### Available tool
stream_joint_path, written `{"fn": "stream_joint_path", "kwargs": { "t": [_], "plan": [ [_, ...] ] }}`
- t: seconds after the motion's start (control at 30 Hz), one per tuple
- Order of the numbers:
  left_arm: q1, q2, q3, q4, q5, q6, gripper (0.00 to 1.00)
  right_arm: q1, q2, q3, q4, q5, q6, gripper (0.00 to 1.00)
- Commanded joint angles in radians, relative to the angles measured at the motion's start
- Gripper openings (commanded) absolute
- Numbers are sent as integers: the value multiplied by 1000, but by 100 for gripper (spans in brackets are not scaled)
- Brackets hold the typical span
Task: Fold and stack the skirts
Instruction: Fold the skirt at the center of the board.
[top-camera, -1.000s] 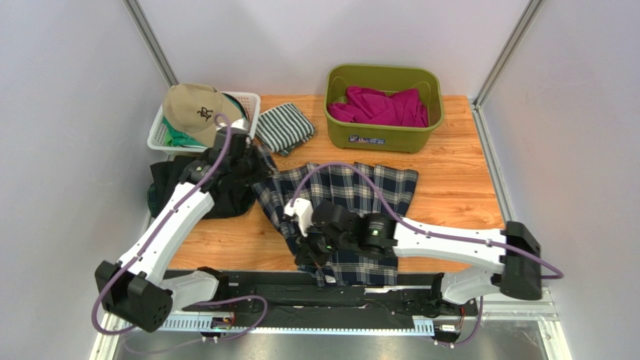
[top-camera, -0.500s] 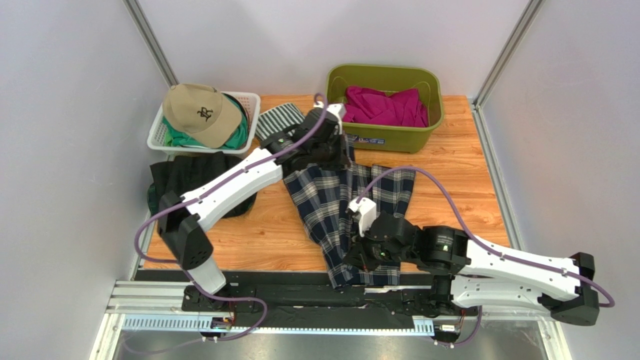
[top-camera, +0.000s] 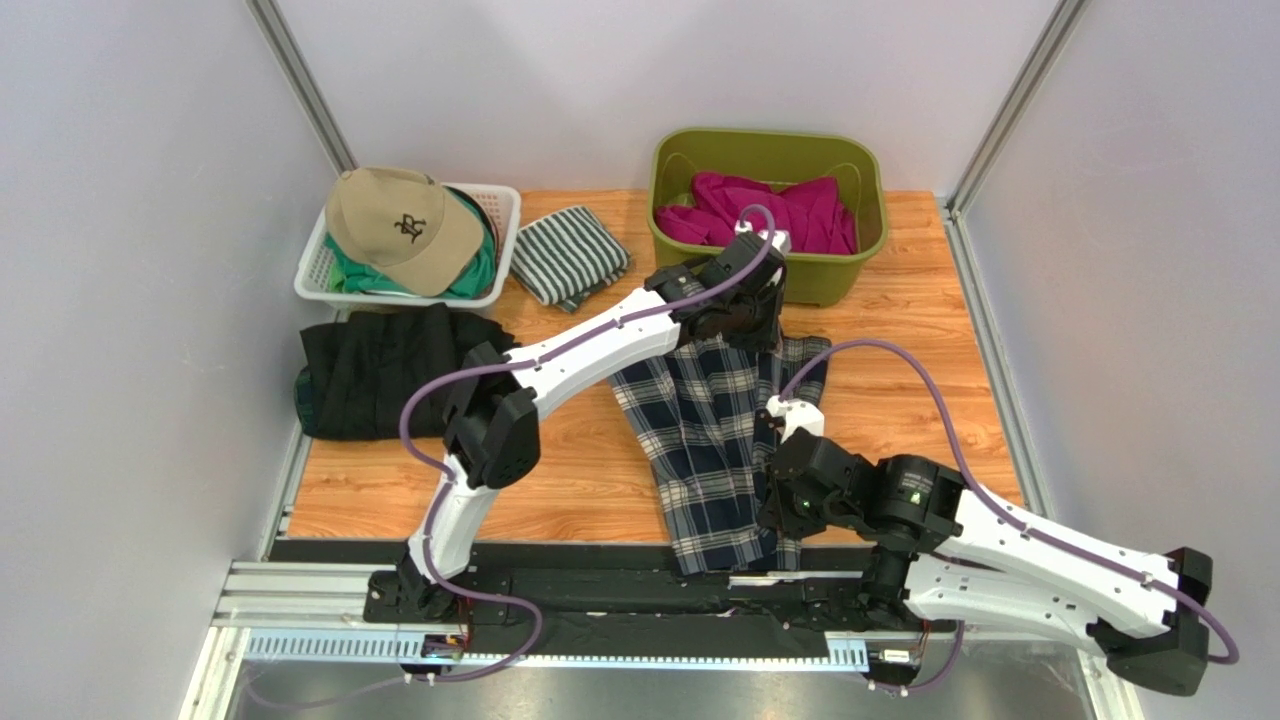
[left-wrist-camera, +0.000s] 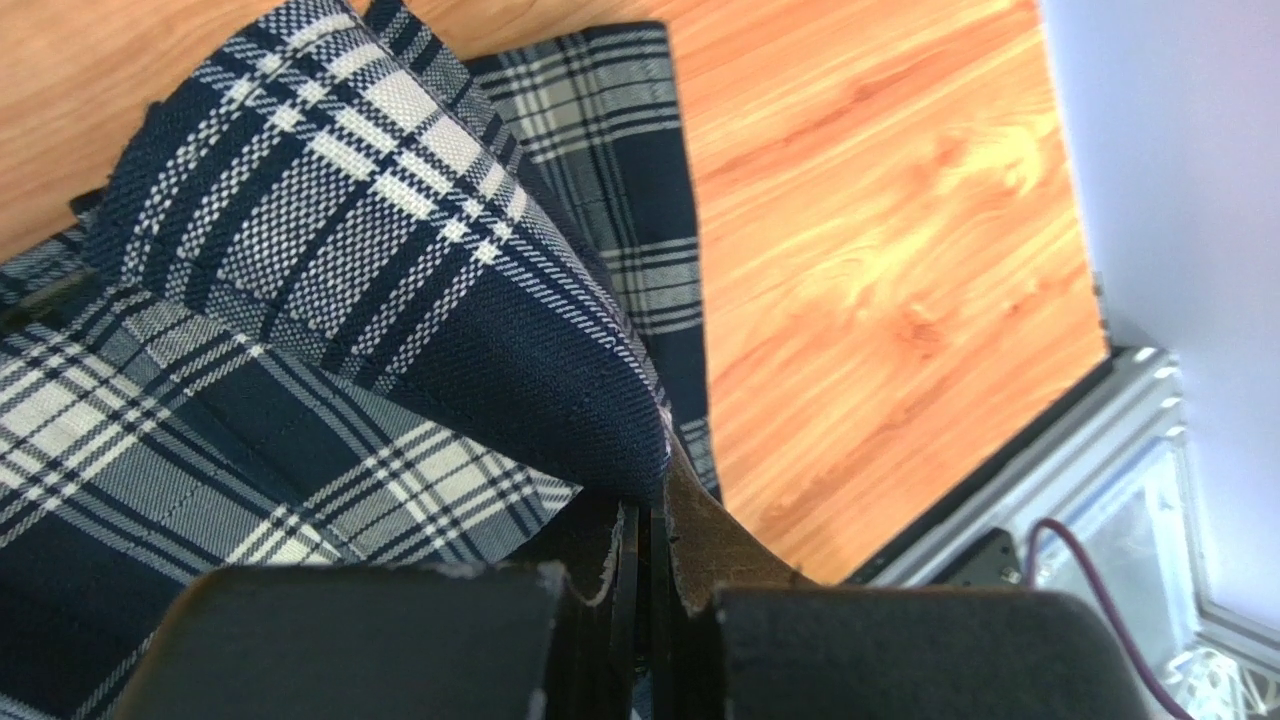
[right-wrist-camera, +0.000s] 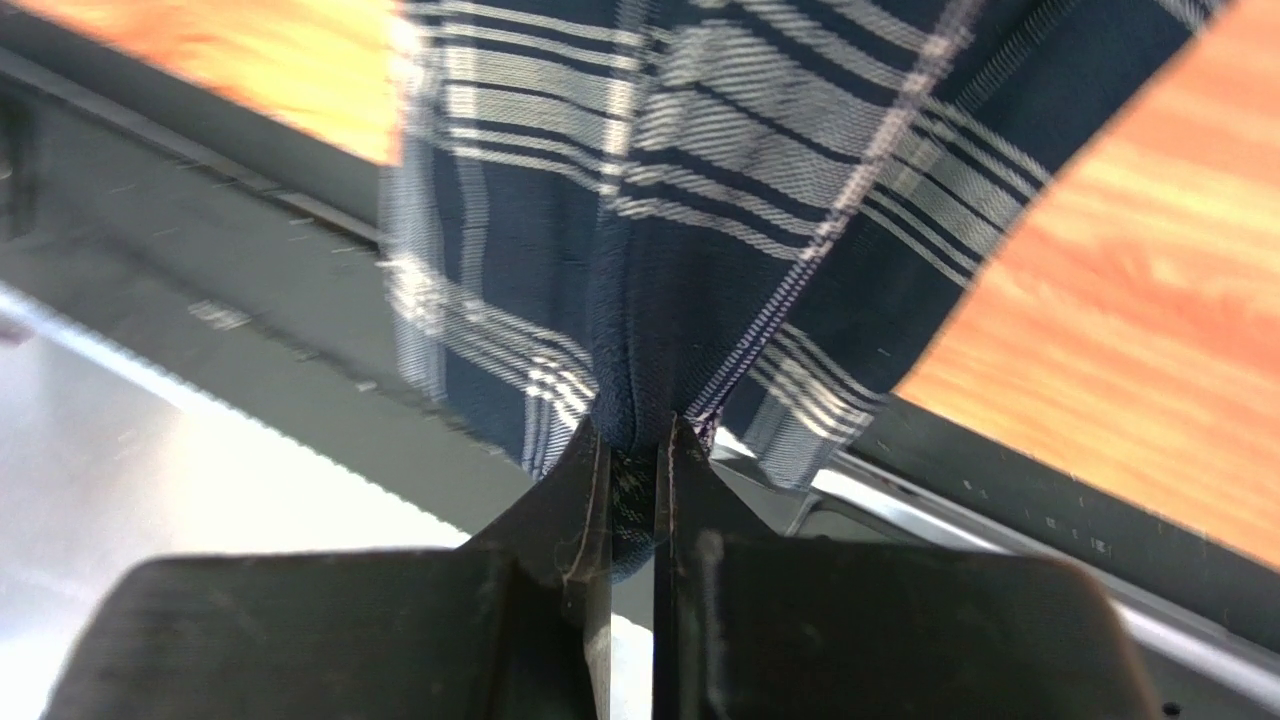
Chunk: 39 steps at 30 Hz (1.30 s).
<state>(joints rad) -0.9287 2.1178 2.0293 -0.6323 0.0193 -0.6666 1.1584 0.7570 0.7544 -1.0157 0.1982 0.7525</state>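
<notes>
Here's the plaid skirt (top-camera: 709, 435), drawn out in a long strip down the middle of the worktop (top-camera: 917, 375), running from 12 o'clock to 6 o'clock, with its near end hanging over the front rail. Both arms have a hold of it.

The left end effector (left-wrist-camera: 646, 525) is up at the 12 o'clock end. Its jaws are pressed tight on a doubled-over fold of the cloth, and from the wrist you can see the weave plainly: navy ground, white and grey checks, a crisp edge. The right end effector (right-wrist-camera: 631, 450) is down at 6 o'clock. It is nipped shut on a bunched bit of edge, with a pale line of stitching running up from the pinch.

I'd call this light, limp stuff. The pleats give it a little body, but it looks set to sag wherever it isn't held. The right's bite takes in very little cloth, so a sharp tug could pull it free. To my eye the corners of the waistband or hem are the places to take hold, so the panel hangs flat and the pleats lie together when it's laid over.

At 9 o'clock the black skirt (top-camera: 394, 372) lies folded in a dark, matte slab. A sliver of green shows at its left edge, and I can't tell what that belongs to.

Beyond it at 11 o'clock sits a white basket (top-camera: 504, 210) with a tan cap (top-camera: 394, 222) on it, and a striped cloth (top-camera: 568, 255) lies beside them. An olive bin (top-camera: 766, 270) of magenta cloth stands at 1 o'clock.
</notes>
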Motion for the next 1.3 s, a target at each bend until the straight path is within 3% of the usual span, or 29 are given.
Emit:
{"fn": "stream_joint_path", "kwargs": {
  "t": [0.0, 0.17, 0.37, 0.47, 0.5, 0.53, 0.7, 0.73, 0.8, 0.93, 1.1, 1.27],
  "plan": [
    [22, 43, 78, 91, -88, 28, 0, -104, 5, -90, -38, -221, 48, 0],
    [16, 131, 123, 82, -61, 50, 0, -212, 30, -205, 58, -368, 45, 0],
    [-25, 223, 192, 65, -25, 84, 0, -218, -33, -231, 74, -368, 94, 0],
    [-38, 246, 207, 62, -25, 93, 5, -218, -62, -242, 54, -355, 120, 6],
    [-38, 249, 212, 59, -25, 93, 11, -218, -67, -239, 25, -347, 123, 10],
    [-38, 251, 215, 56, -25, 93, 28, -220, -65, -234, 5, -324, 130, 21],
    [-39, 232, 267, 51, 37, 111, 56, -220, -45, -100, -165, -166, 102, 66],
    [-41, 232, 288, 49, 48, 117, 70, -220, -41, -72, -188, -105, 102, 71],
    [-45, 228, 351, 43, 76, 139, 89, -221, -31, -23, -239, -57, 100, 80],
    [-50, 161, 367, 25, 67, 177, 96, -223, -35, 75, -253, 32, 93, 87],
    [-50, 9, 195, -40, 7, 254, 97, -238, -6, 109, -118, 41, 47, 93],
    [-44, -270, -199, -40, -106, 256, 97, -331, 77, 91, 50, 3, 21, 94]
  ]
}}
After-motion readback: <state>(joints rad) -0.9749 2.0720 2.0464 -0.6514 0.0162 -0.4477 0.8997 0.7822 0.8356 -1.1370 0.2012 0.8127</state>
